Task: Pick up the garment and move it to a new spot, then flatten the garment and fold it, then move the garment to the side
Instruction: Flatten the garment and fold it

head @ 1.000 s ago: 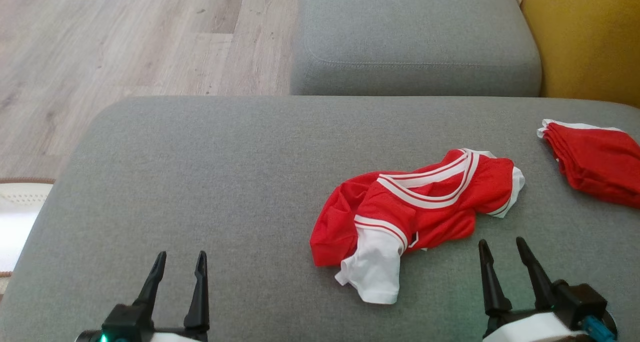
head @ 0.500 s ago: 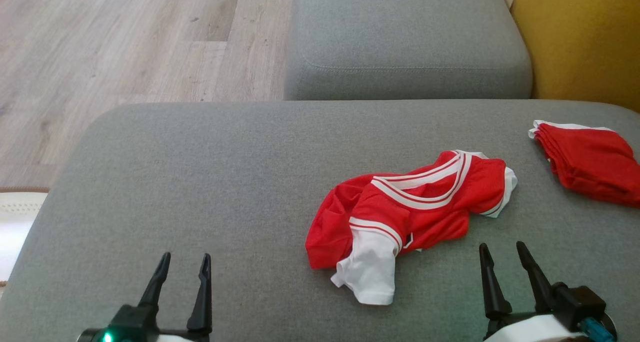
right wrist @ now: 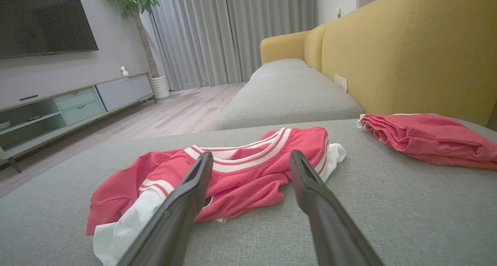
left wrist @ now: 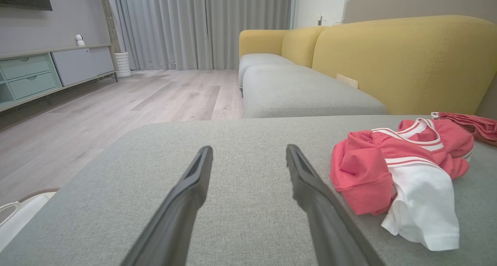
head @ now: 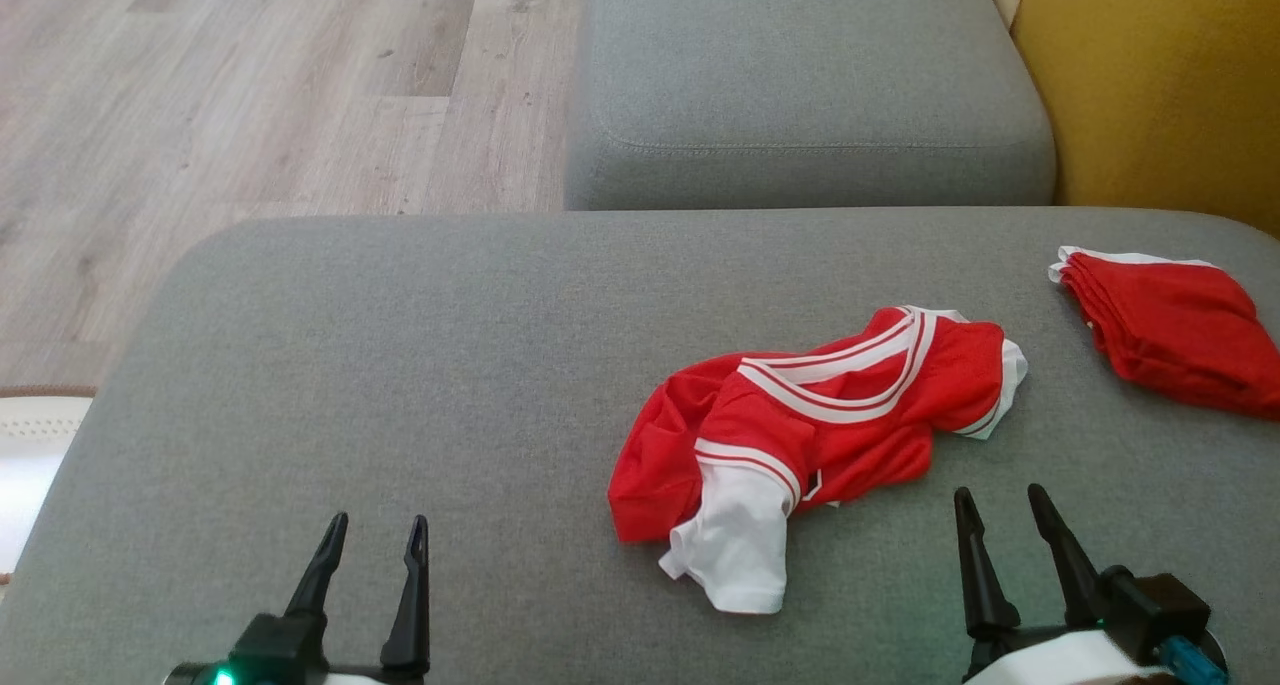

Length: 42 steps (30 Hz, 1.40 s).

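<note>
Your red jersey [head: 800,435] lies crumpled on the grey cushion [head: 400,365].
Head view: it's near 4 o'clock; your left claw [head: 380,517] and right claw [head: 998,488] are wide, holding nothing. Left wrist view: 3 o'clock. Right wrist view: 7 o'clock.

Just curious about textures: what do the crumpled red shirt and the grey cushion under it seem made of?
The red shirt looks like thin, faintly glossy sports knit, probably synthetic: it crumples in soft folds. The grey cushion looks like matte woven upholstery fabric: a fine speckled weave shows.
</note>
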Available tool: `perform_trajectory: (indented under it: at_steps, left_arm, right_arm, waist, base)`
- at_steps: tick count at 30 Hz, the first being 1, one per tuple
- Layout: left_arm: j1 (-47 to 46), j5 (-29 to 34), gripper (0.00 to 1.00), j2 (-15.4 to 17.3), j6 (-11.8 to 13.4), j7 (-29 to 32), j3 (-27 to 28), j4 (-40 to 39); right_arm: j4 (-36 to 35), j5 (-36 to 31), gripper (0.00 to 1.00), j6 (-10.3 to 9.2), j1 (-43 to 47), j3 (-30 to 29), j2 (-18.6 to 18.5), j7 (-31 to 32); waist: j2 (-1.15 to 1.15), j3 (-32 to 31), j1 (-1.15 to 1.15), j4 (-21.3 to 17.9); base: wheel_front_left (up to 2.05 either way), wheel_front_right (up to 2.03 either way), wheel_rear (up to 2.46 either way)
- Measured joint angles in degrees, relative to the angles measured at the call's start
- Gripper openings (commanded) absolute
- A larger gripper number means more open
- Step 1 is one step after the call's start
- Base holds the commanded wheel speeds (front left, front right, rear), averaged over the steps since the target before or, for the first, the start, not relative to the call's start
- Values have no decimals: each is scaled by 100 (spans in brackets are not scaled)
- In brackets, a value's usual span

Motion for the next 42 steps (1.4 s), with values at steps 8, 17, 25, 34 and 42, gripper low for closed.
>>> perform_trajectory:
  at_steps: [8,17,25,34,42]
  left_arm:
    - [-1,5,100,-4,2,0,-4,11]
    - [-1,48,100,-10,5,0,-16,11]
    - [-1,49,100,-14,8,0,-19,13]
    - [-25,118,100,-16,-40,0,-155,62]
    - [-1007,-45,100,-30,-568,0,-1046,527]
  right_arm:
    - [0,42,100,0,2,29,0,0]
    - [2,125,100,0,2,107,0,0]
    - [1,125,100,0,3,109,0,0]
    - [-3,124,100,0,4,144,0,0]
    - [-30,60,100,0,-87,382,0,0]
  waist:
    - [0,-1,0,33]
    - [0,-32,0,-1]
    - [0,-38,0,-23]
    - [0,18,0,-28]
    - [0,307,0,-134]
  base:
    - [0,0,0]
    - [0,0,0]
    - [0,0,0]
    - [0,0,0]
    - [0,0,0]
